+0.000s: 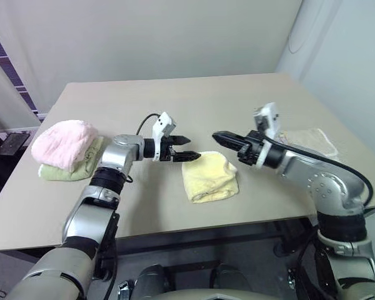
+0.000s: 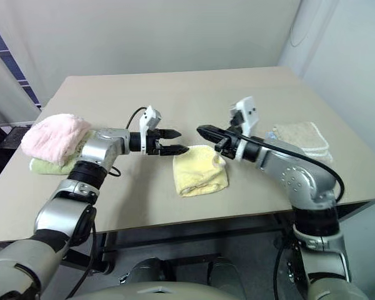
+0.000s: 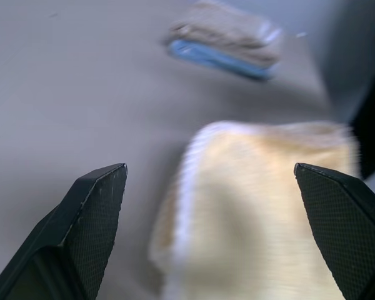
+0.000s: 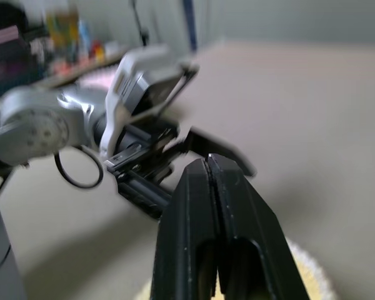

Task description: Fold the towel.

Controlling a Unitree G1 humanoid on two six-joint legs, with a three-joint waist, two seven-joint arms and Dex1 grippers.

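The pale yellow towel [image 1: 209, 177] lies folded into a thick small bundle near the table's front edge, between my two arms. My left gripper [image 1: 187, 147] hovers just above its left end, open, with nothing between the fingers [image 3: 100, 206]; in the left wrist view the towel [image 3: 256, 206] lies right beyond them. My right gripper [image 1: 220, 136] hangs above the towel's far right corner, shut and empty, its tip pointing at the left gripper [image 4: 175, 147]. The right wrist view shows its fingers [image 4: 194, 212] pressed together and a patch of the towel [image 4: 306, 269] below.
A fluffy pink towel [image 1: 64, 142] sits on a green one [image 1: 81, 167] at the table's left. A beige folded towel [image 1: 309, 140] lies at the right, behind my right arm. The table's front edge [image 1: 175, 228] runs close below the yellow towel.
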